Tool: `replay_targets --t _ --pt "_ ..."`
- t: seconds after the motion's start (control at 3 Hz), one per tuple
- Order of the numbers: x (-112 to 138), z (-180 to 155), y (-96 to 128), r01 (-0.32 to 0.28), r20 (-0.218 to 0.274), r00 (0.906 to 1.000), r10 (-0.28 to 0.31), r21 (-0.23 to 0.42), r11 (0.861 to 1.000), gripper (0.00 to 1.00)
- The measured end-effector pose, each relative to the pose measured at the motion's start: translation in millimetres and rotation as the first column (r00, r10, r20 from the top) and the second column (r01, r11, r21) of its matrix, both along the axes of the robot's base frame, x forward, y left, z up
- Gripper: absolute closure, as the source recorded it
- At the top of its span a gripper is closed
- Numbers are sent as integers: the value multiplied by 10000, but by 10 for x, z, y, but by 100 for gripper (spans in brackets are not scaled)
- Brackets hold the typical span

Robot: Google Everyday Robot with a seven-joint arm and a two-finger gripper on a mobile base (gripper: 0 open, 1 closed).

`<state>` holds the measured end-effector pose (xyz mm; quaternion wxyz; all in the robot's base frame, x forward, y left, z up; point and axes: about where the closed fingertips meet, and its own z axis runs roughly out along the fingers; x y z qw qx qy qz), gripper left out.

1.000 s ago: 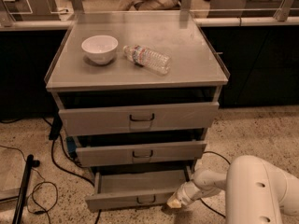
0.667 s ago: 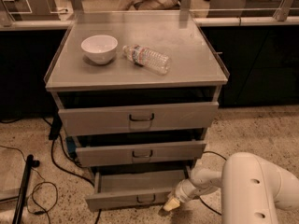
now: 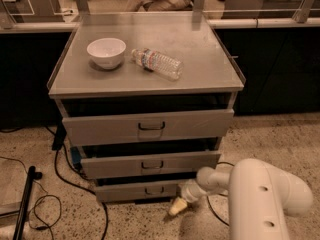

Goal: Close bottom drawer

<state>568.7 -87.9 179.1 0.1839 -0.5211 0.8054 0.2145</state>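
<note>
Sitting lowest in a stack of three grey metal drawers, the bottom drawer [image 3: 140,190] occupies the lower centre of the frame: narrow front panel, small dark handle at its middle, a dark gap showing above the panel. Its front lies a little behind that of the middle drawer [image 3: 150,164] directly above; whether it is fully home cannot be told. Gripper [image 3: 177,207]: cream-coloured tip, angled down toward the floor, just below and beside the right end of the bottom drawer's front panel; contact with the panel not discernible, and whether it is open or closed cannot be told. Arm [image 3: 262,196]: broad white casing, entering from the lower right of the frame. Top drawer [image 3: 150,127]: widest front, standing out slightly, dark opening visible above it. Cabinet top [image 3: 200,49]: flat grey surface in the upper centre. White bowl [image 3: 106,52]: upright, on the left part of that surface. Clear plastic bottle [image 3: 157,63]: lying on its side, just right of the bowl, not touching it. Speckled floor [image 3: 270,136]: surrounds the cabinet. Black cables [image 3: 59,173]: trailing across the floor at lower left, beside a dark pole [image 3: 23,204].
</note>
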Motion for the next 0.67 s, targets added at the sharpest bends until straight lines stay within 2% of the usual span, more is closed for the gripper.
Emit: replay_targets --t 0.33,0.67 --pt "482 63 117 -331 853 9958 318 141 9994 41" --pt "589 102 84 -271 1061 9940 256 119 9996 40"
